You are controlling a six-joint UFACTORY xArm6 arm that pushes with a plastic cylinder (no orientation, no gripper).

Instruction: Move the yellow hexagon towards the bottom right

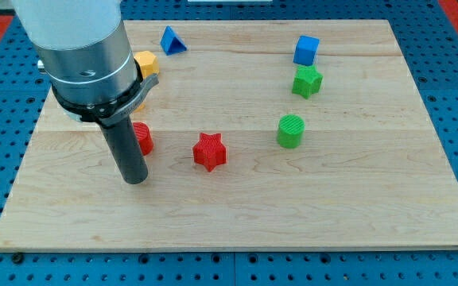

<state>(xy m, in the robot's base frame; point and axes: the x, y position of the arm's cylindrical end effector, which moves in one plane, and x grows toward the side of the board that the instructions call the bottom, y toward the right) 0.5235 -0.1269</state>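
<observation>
The yellow hexagon (pixel 146 63) lies near the view's top left of the wooden board (pixel 332 206), partly hidden behind the arm's grey body. My tip (pixel 136 179) rests on the board well below the hexagon, toward the view's bottom. It stands just below and left of a red block (pixel 143 138), which the rod partly covers, so its shape is unclear.
A red star (pixel 209 151) lies right of my tip. A blue triangle (pixel 172 40) sits at the top, right of the hexagon. A blue cube (pixel 306 50), a green star (pixel 307 81) and a green cylinder (pixel 290 131) stand on the right half.
</observation>
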